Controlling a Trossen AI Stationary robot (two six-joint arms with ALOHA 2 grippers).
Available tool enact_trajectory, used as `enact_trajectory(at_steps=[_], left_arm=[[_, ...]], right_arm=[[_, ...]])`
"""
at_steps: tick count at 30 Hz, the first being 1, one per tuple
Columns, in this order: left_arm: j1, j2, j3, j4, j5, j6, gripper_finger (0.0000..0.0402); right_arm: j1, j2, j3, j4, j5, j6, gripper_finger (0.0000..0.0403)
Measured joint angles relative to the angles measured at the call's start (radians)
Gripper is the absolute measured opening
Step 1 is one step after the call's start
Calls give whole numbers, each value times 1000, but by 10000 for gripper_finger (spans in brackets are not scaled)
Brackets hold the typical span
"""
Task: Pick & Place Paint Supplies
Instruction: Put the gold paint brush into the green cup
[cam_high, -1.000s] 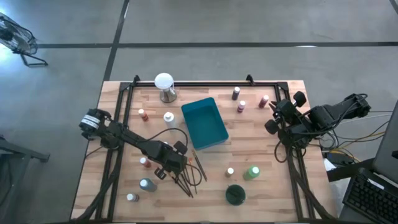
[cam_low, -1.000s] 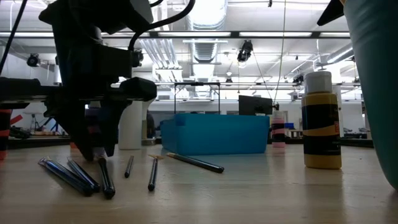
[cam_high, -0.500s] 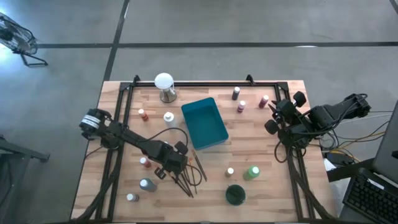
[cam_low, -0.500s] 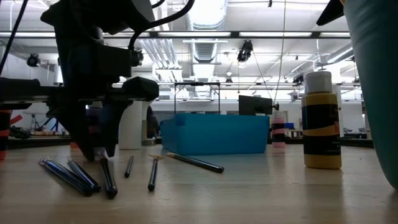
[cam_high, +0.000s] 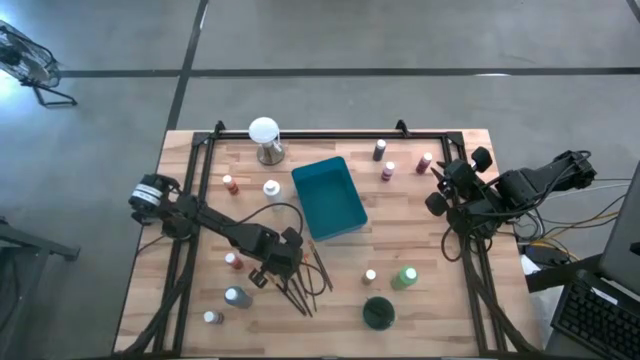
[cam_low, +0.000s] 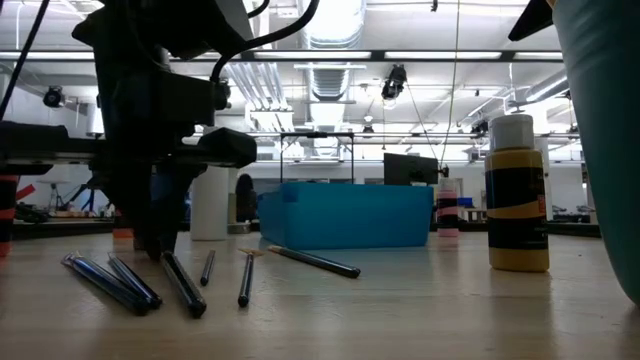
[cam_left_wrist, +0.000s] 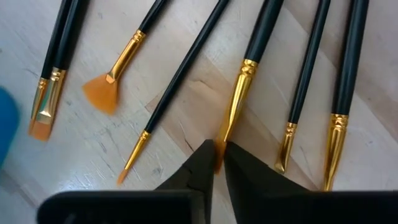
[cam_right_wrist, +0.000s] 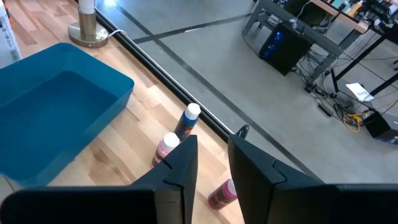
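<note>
We are squeezing our left jaws (cam_left_wrist: 217, 163) tight on the orange tip of one brush (cam_left_wrist: 244, 87). A second ago they were a bit apart over the pile, and now they are nipping that brush by its bristle end. In the low view the brush (cam_low: 183, 283) has swung, with its far end now lying further out on the surface (cam_low: 420, 310), so we are really holding it. The other brushes (cam_high: 308, 278) are lying loose beside it, near the front of the surface. We think the next job is lifting it and carrying it to the tray (cam_high: 328, 198), which is sitting close by. Our right jaws (cam_right_wrist: 211, 155) are waiting high at the right edge, a little apart and holding nothing, above some bottles (cam_right_wrist: 175, 137)
</note>
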Motion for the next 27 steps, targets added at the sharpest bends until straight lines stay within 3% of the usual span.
enact_trajectory(at_steps=[3,13,20,23,27], left_arm=[[0,-1,1,-8,-4,-1,9],[2,-39,74,-217,-39,-8,4],[18,-135,211,-360,-112,-5,2],[22,-163,291,-438,-215,18,2],[16,-195,359,-475,-451,122,1]], right_arm=[[0,0,0,2,0,0,69],[0,0,0,58,-13,-17,43],[-1,26,-16,380,-180,-207,57],[0,47,-42,529,-267,-298,70],[0,60,-93,660,-342,-354,88]])
